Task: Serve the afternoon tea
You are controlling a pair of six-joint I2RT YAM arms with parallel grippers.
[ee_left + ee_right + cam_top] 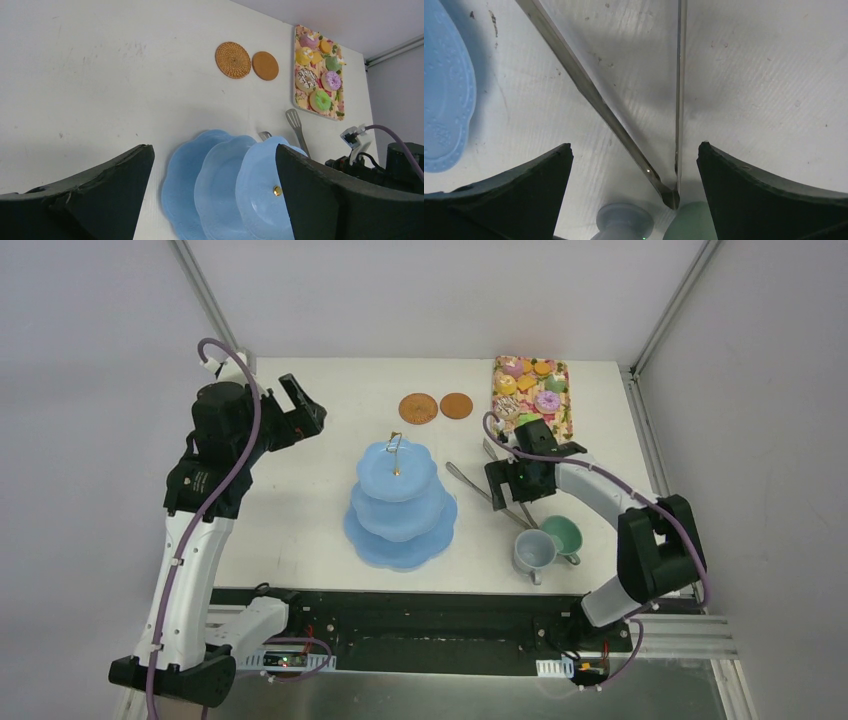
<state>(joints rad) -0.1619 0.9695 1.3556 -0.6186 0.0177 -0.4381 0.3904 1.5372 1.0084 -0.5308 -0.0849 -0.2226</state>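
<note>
Right end effector point(634, 149), jaws spread wide and empty, is shown directly over the metal tongs point(594, 97). The hinge lies near the grey-blue cup point(535, 550) and green cup point(562, 533), and the long axis runs away from the arm bases. The donuts point(530, 390) are seen beyond, and the three-tier stand point(400, 505) at mid-bench point(300, 520). Left end effector point(214, 150), also wide, is well apart.

Blue three-tier stand point(400, 502) upright mid-table; coasters point(418, 408) behind; cups point(535, 550) right; donuts point(547, 401) far-right.
</note>
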